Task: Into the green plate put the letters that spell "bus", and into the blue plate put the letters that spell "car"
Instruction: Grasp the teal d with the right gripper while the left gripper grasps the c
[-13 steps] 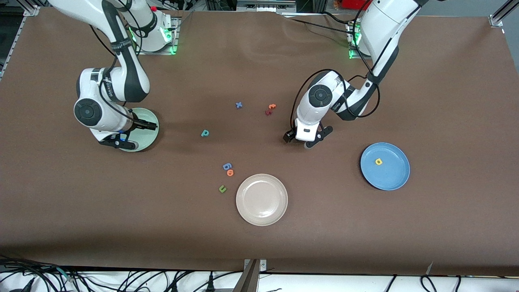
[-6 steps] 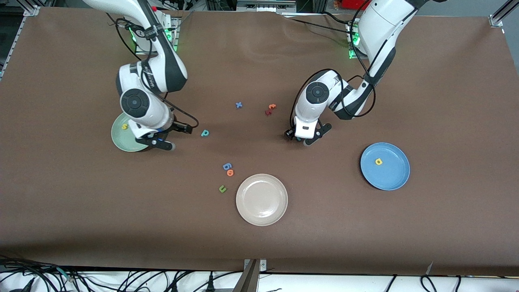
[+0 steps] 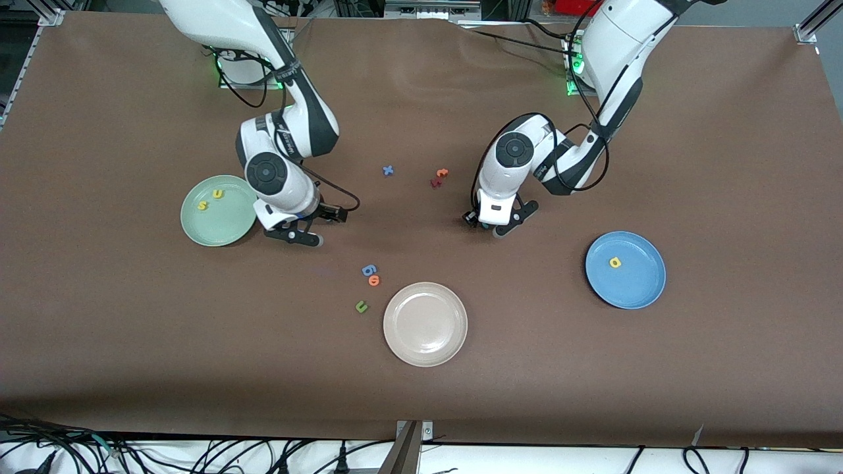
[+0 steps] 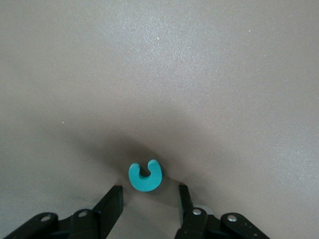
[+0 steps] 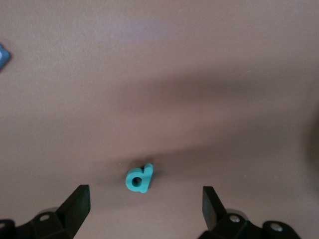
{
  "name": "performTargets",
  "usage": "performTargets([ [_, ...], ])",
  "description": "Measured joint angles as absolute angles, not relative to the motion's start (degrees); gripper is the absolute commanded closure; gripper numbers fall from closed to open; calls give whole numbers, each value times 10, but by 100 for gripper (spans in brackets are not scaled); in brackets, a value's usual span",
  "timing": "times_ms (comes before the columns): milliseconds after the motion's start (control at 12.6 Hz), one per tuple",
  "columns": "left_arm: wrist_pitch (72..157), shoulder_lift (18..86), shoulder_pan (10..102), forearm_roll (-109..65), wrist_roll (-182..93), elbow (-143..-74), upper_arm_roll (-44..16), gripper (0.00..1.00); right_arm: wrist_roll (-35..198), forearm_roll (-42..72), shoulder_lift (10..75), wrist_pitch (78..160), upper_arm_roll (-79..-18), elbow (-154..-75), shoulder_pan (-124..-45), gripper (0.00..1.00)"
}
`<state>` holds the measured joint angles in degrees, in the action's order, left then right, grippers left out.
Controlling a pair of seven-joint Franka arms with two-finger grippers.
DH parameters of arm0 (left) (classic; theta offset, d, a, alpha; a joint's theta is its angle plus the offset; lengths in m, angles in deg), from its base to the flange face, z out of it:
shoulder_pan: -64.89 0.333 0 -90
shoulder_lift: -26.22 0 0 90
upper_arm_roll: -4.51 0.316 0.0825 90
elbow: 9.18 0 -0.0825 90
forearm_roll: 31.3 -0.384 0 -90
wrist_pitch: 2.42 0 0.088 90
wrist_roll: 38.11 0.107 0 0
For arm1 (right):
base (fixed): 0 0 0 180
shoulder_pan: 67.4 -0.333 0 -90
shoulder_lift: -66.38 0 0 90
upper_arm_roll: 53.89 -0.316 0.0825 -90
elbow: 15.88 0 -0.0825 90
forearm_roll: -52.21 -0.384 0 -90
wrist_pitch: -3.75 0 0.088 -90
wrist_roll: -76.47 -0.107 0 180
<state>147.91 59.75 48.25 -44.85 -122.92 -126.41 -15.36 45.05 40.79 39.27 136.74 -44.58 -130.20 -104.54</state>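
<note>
The left gripper [image 4: 148, 190] is hanging low over the teal "c" [image 4: 145, 177], which is lying on the tabletop farther from the front camera than the beige plate [image 3: 425, 322], toward the left arm's end, and its fingers [image 4: 115, 195] are standing spread on each side of the letter without touching it. The right gripper [image 5: 144, 191] is hanging wide open over the teal "p" [image 5: 139, 178], farther from the front camera than the beige plate, toward the right arm's end. Both arms look to be starting a pick, so next each one is needing to squeeze softly, lift, and carry the "c" to the blue plate [image 3: 632, 289] and the "p" to the green plate [image 3: 227, 227].
</note>
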Motion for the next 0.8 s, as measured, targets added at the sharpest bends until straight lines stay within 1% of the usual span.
performTargets([
  [239, 1480, 598, 483, -449, -1230, -1264, -153, 48, 450, 408, 372, 1407, -455, -1308, -1046, 1],
  [318, 1480, 598, 483, -449, -1230, -1264, -153, 48, 449, 407, 367, 1420, -456, -1314, -1046, 6],
  [398, 1480, 598, 483, -449, -1230, -1264, -153, 46, 448, 407, 365, 1426, -456, -1319, -1046, 15],
  [557, 1480, 598, 483, -449, -1230, -1262, -149, 46, 447, 407, 365, 1429, -456, -1323, -1046, 30],
  [637, 1479, 598, 484, -449, -1230, -1261, -147, 46, 447, 407, 365, 1429, -456, -1323, -1046, 36],
  [796, 1472, 598, 485, -449, -1230, -1257, -143, 46, 446, 404, 365, 1429, -456, -1323, -1046, 43],
])
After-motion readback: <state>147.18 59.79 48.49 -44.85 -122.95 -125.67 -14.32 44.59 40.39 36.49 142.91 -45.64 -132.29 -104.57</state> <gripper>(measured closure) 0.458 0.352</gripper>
